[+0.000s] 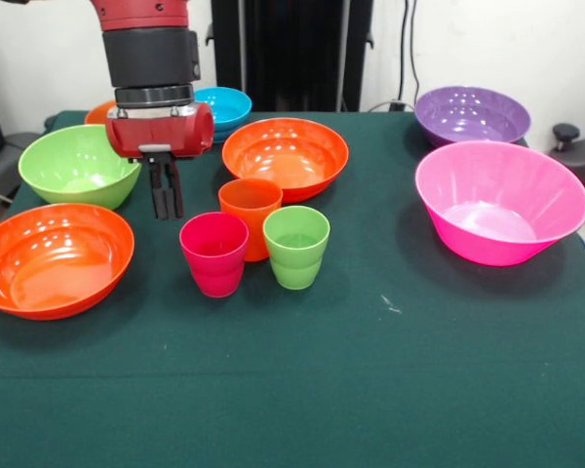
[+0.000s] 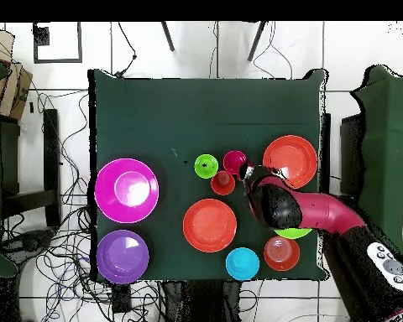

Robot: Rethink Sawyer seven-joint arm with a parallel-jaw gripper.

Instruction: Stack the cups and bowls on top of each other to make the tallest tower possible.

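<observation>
Three cups stand close together mid-table: a magenta-red cup (image 1: 214, 253) (image 2: 234, 161), an orange cup (image 1: 250, 210) (image 2: 222, 182) and a light green cup (image 1: 295, 246) (image 2: 206, 165). Around them sit the bowls: green (image 1: 78, 166), two wide orange (image 1: 54, 258) (image 1: 285, 156), blue (image 1: 224, 105), small orange (image 1: 99, 112), purple (image 1: 471, 114) and large pink (image 1: 500, 202). My gripper (image 1: 168, 213) (image 2: 246, 173) hangs just left of the magenta-red cup in the front view, fingers together and holding nothing. Nothing is stacked.
In the overhead view the arm covers most of the green bowl (image 2: 293, 232). The pink bowl (image 2: 127, 190) and purple bowl (image 2: 122, 256) sit apart at the left. The dark green tablecloth (image 1: 370, 390) is bare along the front edge. Cables lie on the floor around the table.
</observation>
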